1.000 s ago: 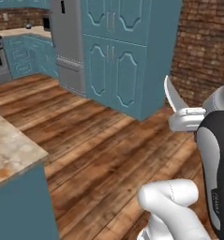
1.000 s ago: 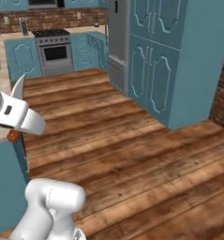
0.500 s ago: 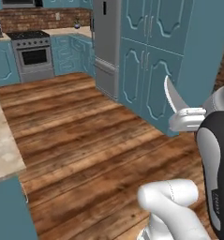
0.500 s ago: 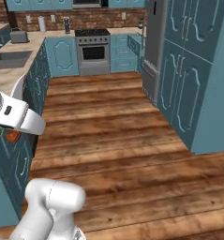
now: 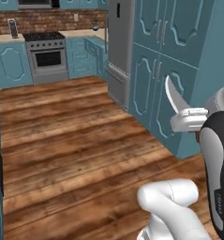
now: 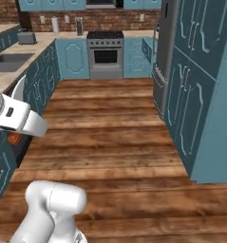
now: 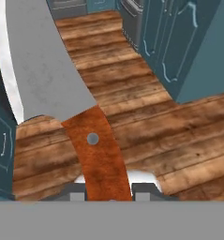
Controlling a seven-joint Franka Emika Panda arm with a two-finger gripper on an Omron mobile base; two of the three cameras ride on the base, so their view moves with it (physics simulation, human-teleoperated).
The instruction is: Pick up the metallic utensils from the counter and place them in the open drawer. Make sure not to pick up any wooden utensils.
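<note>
My gripper (image 7: 111,194) is shut on a metallic utensil, a knife with a curved silver blade (image 7: 43,70) and a reddish-brown handle (image 7: 97,154). The handle runs down between the two fingertips, and the blade points up and away from the hand. In the left base view the gripper (image 5: 190,121) hangs at the right, above the wooden floor, with the blade (image 5: 173,97) standing upright over it. From the other side the gripper (image 6: 17,124) sits at the left edge, the blade (image 6: 17,90) rising behind it. The task's counter is out of view, and the open drawer is at the far corner between the stove and the fridge.
Wooden floor (image 5: 76,140) stretches ahead. Tall teal cabinets (image 6: 200,85) and a steel fridge (image 5: 120,47) line the right side. A stove (image 6: 104,54) stands at the far wall. A beige worktop with a sink (image 6: 8,64) and teal cabinets run along the left.
The whole picture has swung in both base views, so the camera has moved: stove and fridge now face me. The knife stays upright in the gripper, unchanged relative to the arm.
</note>
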